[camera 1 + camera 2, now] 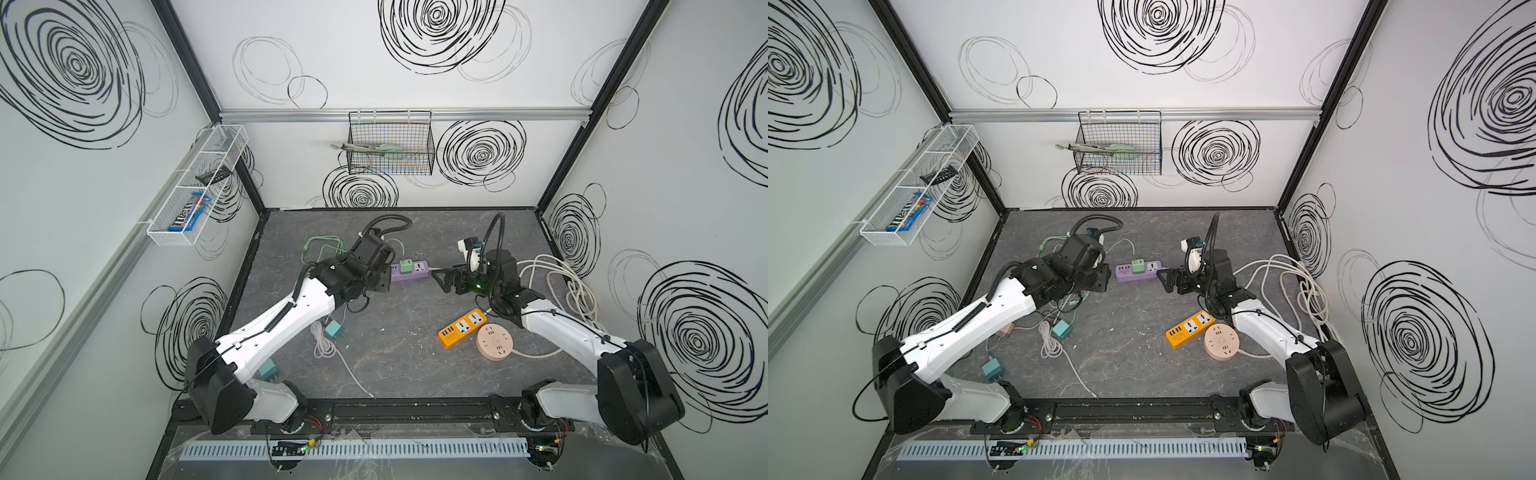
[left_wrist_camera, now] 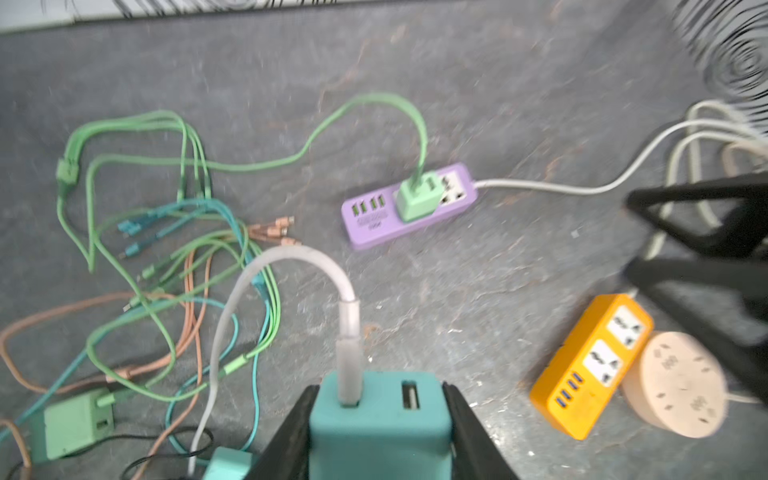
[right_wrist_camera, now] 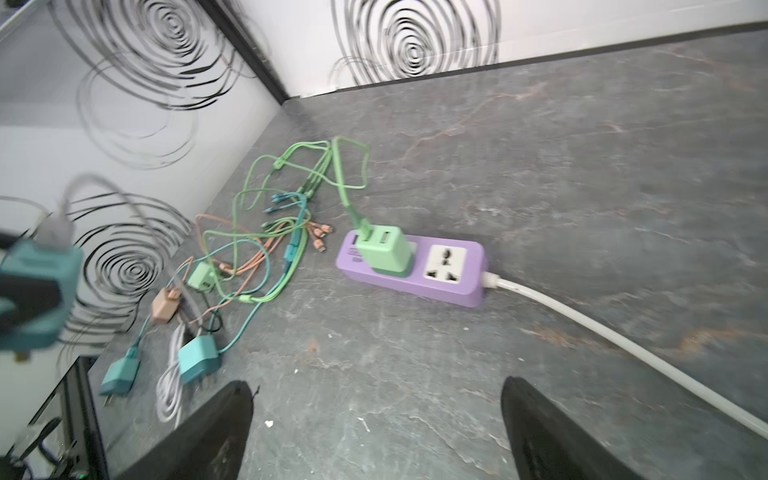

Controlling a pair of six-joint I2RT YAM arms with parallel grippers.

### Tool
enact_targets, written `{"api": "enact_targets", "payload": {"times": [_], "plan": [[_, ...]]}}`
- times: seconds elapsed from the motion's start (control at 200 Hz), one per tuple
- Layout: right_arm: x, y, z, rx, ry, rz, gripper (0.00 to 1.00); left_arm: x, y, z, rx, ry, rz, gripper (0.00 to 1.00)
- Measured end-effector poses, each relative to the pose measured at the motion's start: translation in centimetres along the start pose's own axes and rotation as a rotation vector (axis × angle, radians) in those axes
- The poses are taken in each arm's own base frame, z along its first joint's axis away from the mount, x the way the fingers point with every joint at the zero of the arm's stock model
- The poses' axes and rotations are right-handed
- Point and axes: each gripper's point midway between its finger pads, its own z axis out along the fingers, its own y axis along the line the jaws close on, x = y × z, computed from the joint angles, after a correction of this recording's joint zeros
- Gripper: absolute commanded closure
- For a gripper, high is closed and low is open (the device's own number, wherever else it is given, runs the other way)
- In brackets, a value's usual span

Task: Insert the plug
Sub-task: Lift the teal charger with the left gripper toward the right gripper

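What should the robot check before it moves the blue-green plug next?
1. Left pincer shut on the teal square plastic charger plug: ok.
2. Purple plastic power strip has a free white socket: ok.
3. Light green charger block beside it leaves that socket uncovered: ok.
4. Teal plug above the free socket: not ok, it is off to the side.
5. Prongs lined up with the socket holes: cannot tell.
6. Right pincer open, touching nothing: ok.
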Motion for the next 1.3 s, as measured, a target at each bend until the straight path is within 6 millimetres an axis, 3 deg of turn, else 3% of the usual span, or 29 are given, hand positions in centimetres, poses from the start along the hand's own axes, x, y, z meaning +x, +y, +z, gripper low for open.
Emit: {"api": "enact_targets", "payload": {"times": [0.195, 0.35, 0.62, 0.891, 1.026, 1.301], "plan": [[0.1, 5.5, 1.1, -0.161, -0.003, -0.122, 0.03, -7.5, -2.9, -7.1, 0.155, -0.203, 0.03, 1.0], [-0.3, 7.4, 1.7, -0.236, -0.021, -0.164, 0.03, -10.4, -4.5, -11.0, 0.246, -0.282, 0.058, 1.0], [-0.1, 8.8, 3.0, -0.301, -0.04, -0.19, 0.03, -10.6, -7.1, -13.3, 0.411, -0.267, 0.097, 1.0], [0.1, 5.8, 6.0, -0.156, -0.046, -0.052, 0.03, -10.6, -8.9, -14.0, 0.515, -0.242, 0.118, 1.0], [0.1, 4.5, 6.5, -0.092, -0.056, -0.004, 0.03, -10.5, -9.5, -14.1, 0.545, -0.231, 0.125, 1.0], [-0.4, 4.7, 6.6, -0.116, -0.092, 0.013, 0.02, -10.5, -10.2, -14.9, 0.595, -0.226, 0.134, 1.0]]}}
